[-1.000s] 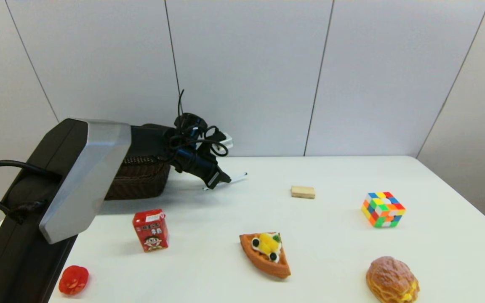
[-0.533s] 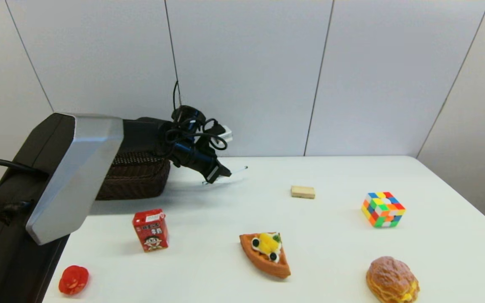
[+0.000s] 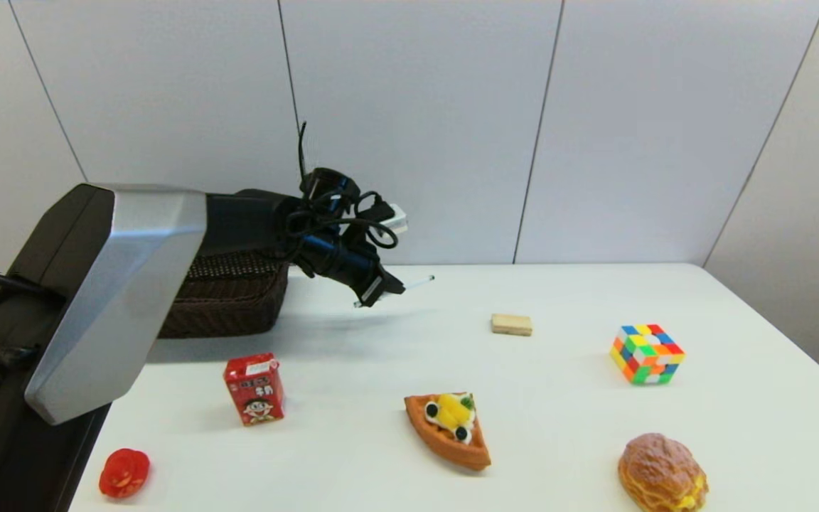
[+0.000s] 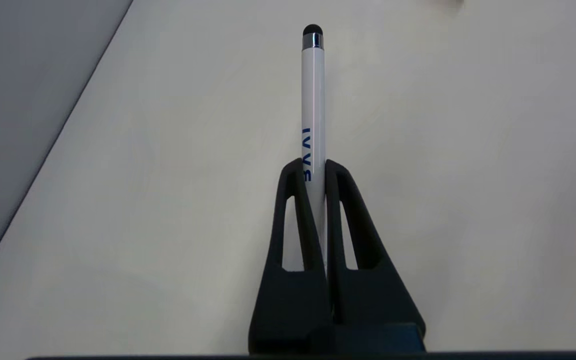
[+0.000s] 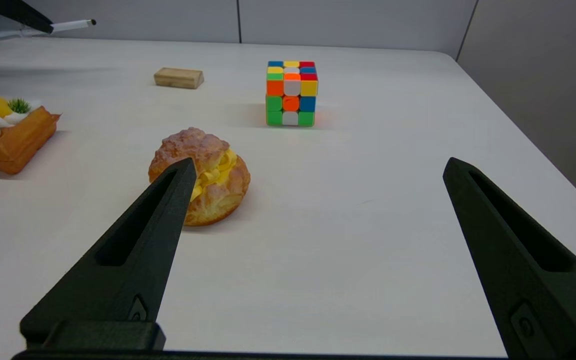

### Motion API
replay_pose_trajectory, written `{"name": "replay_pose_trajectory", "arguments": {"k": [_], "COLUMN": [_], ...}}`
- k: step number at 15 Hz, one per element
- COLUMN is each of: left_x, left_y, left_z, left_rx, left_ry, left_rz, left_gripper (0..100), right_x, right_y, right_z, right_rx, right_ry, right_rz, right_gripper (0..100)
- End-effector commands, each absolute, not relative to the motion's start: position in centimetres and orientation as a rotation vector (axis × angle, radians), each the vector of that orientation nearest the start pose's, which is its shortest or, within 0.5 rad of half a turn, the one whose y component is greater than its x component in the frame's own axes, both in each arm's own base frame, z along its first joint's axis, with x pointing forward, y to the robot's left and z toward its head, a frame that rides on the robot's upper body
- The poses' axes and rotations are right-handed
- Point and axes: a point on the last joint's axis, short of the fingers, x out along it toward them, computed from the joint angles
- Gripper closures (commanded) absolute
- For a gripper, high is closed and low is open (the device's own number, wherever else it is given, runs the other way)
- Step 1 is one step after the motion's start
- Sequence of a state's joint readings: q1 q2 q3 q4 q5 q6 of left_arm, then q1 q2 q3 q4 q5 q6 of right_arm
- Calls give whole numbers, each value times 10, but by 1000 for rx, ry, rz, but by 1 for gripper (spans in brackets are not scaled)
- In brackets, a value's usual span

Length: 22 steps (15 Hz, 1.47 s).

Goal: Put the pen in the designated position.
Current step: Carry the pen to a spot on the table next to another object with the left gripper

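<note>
Up and rightward since a moment ago: left gripper [image 3: 386, 290] pinching the thin white stick pen [image 3: 418, 284] mid-barrel, clear of the table. It's light, stiff, slick, so I'll hold firm. Right gripper [image 5: 313, 175] parked, spread wide.

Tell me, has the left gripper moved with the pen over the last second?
Yes. The left gripper, shut on the pen, has risen and shifted toward the robot's right, away from the wicker basket and nearer the wooden block.

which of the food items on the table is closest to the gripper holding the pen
The waffle slice: it lies on the robot's side of the left gripper holding the pen. The milk carton and cream puff sit farther.
</note>
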State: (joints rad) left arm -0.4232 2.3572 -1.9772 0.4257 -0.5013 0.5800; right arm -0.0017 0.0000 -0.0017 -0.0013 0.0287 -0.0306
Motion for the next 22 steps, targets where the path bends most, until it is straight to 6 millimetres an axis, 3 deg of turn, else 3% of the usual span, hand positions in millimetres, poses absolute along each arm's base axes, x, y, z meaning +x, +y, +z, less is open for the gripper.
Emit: {"name": "replay_pose_trajectory", "arguments": {"k": [1, 7, 12, 18, 22], "left_x": [407, 376, 342, 327, 335], "left_y": [-227, -270, -291, -322, -332], "left_z": [162, 169, 168, 144, 134], "left_rx": [499, 591, 660, 721, 750], "left_ry": [509, 428, 508, 493, 402], "left_rz": [-1144, -1275, -1389, -1480, -1481], "left_gripper": [100, 100, 100, 100, 100], "right_x": [-23, -23, -23, -23, -23], "right_y": [1, 1, 1, 1, 1], "right_z": [76, 76, 76, 76, 76], "right_rx": [-31, -31, -31, -31, -31], "right_ry": [-3, -3, -3, -3, -3], "right_rz": [28, 28, 28, 28, 28], "right_gripper": [0, 0, 0, 0, 0]}}
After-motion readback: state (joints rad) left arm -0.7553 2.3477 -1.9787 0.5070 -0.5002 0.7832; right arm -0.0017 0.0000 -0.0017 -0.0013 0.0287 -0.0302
